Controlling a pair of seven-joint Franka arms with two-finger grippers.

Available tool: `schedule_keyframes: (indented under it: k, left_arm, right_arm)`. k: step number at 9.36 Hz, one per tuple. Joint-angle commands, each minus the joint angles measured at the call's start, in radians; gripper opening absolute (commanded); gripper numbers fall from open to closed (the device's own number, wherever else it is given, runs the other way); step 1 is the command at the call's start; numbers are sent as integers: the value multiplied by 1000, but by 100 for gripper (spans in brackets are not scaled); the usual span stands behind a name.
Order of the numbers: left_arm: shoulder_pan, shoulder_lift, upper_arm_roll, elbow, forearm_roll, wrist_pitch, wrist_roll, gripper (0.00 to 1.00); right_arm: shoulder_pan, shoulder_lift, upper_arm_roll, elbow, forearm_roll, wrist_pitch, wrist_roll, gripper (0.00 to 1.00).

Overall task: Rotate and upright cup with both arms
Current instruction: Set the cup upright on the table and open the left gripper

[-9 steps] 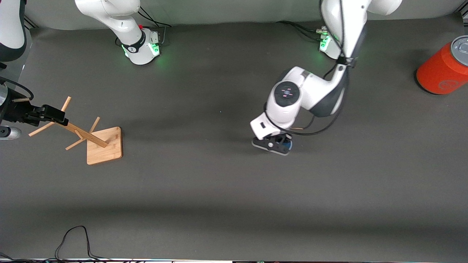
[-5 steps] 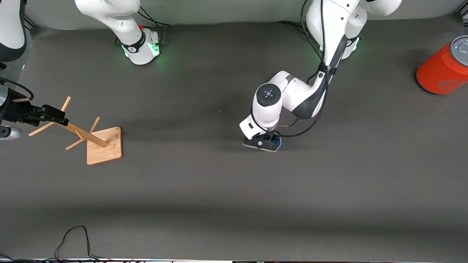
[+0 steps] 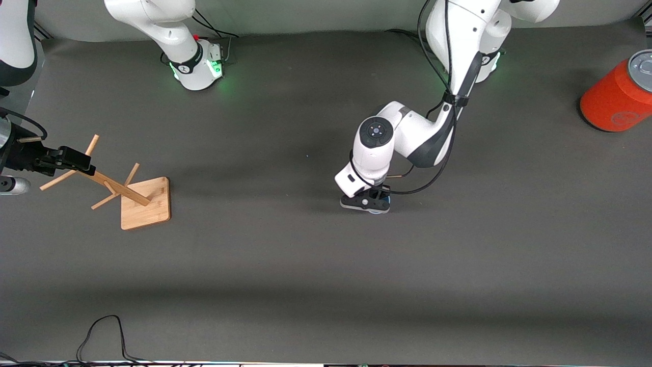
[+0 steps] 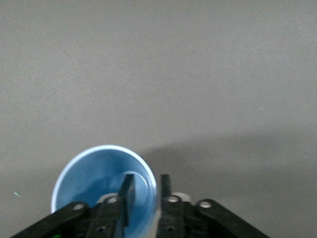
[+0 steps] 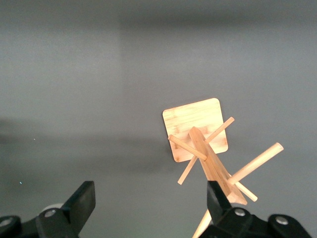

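The pale blue cup [image 4: 91, 178] shows its open mouth to the left wrist camera. My left gripper [image 4: 146, 194] is opening at its rim, with one finger [image 4: 127, 191] inside the cup and the other outside. In the front view the left gripper [image 3: 365, 202] points down at the middle of the table, and only a blue sliver of the cup [image 3: 383, 208] shows under it. My right gripper [image 5: 151, 204] is open and empty, and waits over the wooden rack at the right arm's end [image 3: 56, 159].
A wooden peg rack [image 3: 145, 202] stands at the right arm's end, also in the right wrist view [image 5: 195, 129]. A large red-orange can [image 3: 619, 97] stands at the left arm's end. A black cable [image 3: 102, 331] lies at the table edge nearest the front camera.
My left gripper with the cup has moved toward the right arm's end, then settled and turned a little. The right arm has not moved.
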Motion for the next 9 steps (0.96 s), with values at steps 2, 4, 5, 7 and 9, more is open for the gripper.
schedule_keyframes:
  k: [2,4,5,7,9]
  left_arm:
    - [0,-98,10,-22,11,-138,-27,100]
    - [47,-147,10,6,5,-216,-25,100]
    - [67,-168,10,20,5,-250,-27,100]
    - [145,-211,19,57,14,-320,-2,100]
    - [218,-300,24,60,18,-395,16,100]
  right_arm:
    - [2,-5,-4,0,-10,-5,-21,100]
    - [2,-5,-4,0,-10,-5,-21,100]
    - [2,-5,-4,0,-10,-5,-21,100]
    - [2,-5,-4,0,-10,-5,-21,100]
    - [2,-5,-4,0,-10,-5,-21,100]
